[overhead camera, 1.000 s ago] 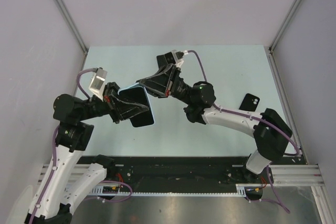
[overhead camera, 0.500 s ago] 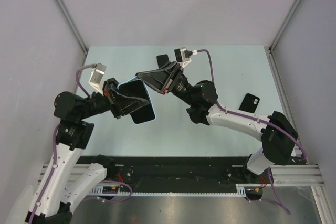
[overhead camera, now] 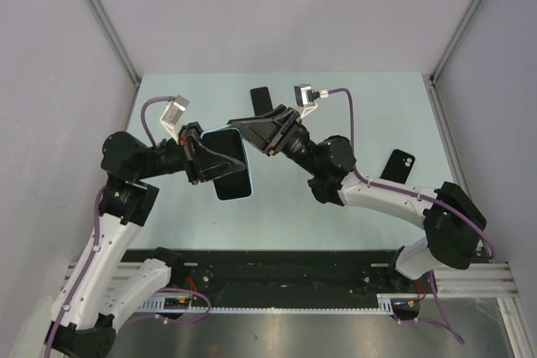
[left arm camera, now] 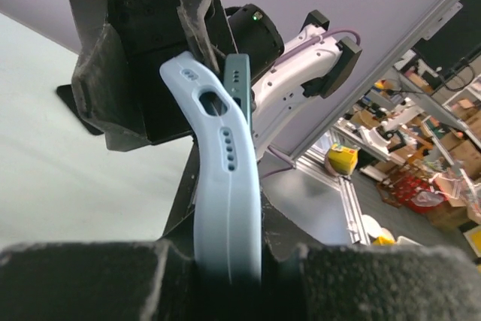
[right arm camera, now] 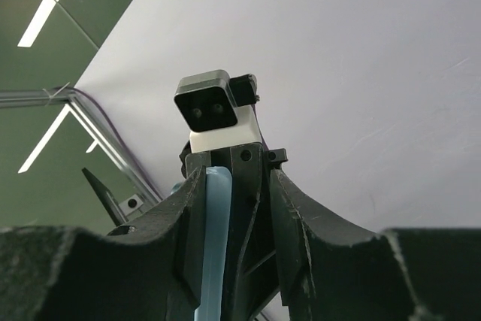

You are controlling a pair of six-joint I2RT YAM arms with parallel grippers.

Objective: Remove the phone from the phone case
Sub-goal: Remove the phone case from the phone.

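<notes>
Left claw (overhead camera: 214, 162) clamps pale-blue phone case (left arm camera: 225, 208); right claw (overhead camera: 243, 130) is part open around the case's loosened edge.

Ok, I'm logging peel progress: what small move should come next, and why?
Probably closing the right claw on the case's loosened edge, ready to widen the split: in the left wrist view the blue case bows off the dark phone at the top, but lower down they sit together.
</notes>
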